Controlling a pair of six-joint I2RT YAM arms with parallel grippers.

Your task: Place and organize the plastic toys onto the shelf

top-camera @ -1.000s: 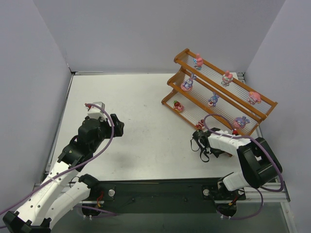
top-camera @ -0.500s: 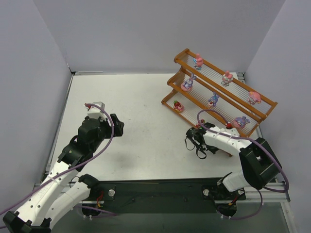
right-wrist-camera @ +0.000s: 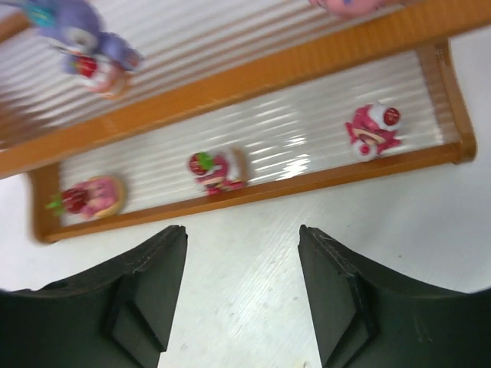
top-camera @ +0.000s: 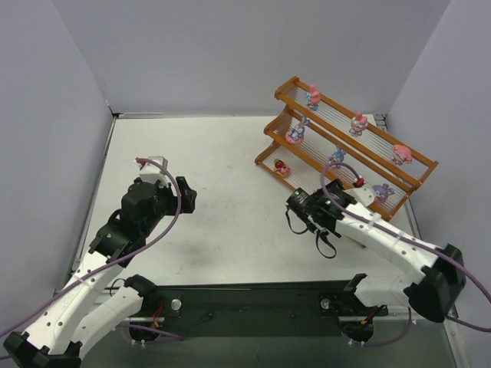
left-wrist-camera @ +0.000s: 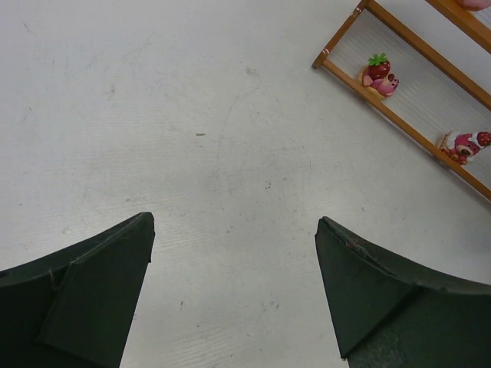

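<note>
Got the right pincer (right-wrist-camera: 242, 245) gaping wide, nothing pinched between the fingers (right-wrist-camera: 146, 291), hanging well above the table (right-wrist-camera: 253, 307) just in front of the shelf (right-wrist-camera: 307, 180). Straight past the gap sits the bottom tier with three of the plastic toys lined along it: a strawberry-topped one (right-wrist-camera: 88, 195) at the left end, a red-and-pink one (right-wrist-camera: 217, 169) in the middle, and a pink one (right-wrist-camera: 372, 130) toward the right end. Up a tier, spotting a purple bunny-eared one (right-wrist-camera: 84, 46).

From the overhead view, counting three up top, three on the middle tier, plus those three down low. So nine, all on the rack, none loose on the table as far as visible. Reckon placing is basically done and only tidying or backing off is left.

Tips for doing that cleanly:
- Keep the pincer spread and pull straight away from the front rail, no sideways sweep. Looks easy to flick these tiny things off the thin rods.
- Check the middle toy first. Looks tipped over, though too blurry to swear by.
- If nudging it upright, come in from above and pinch gently.

Left pincer (left-wrist-camera: 234, 222): likewise spread and empty over bare table, well apart from the shelf. Leave it parked.
</note>
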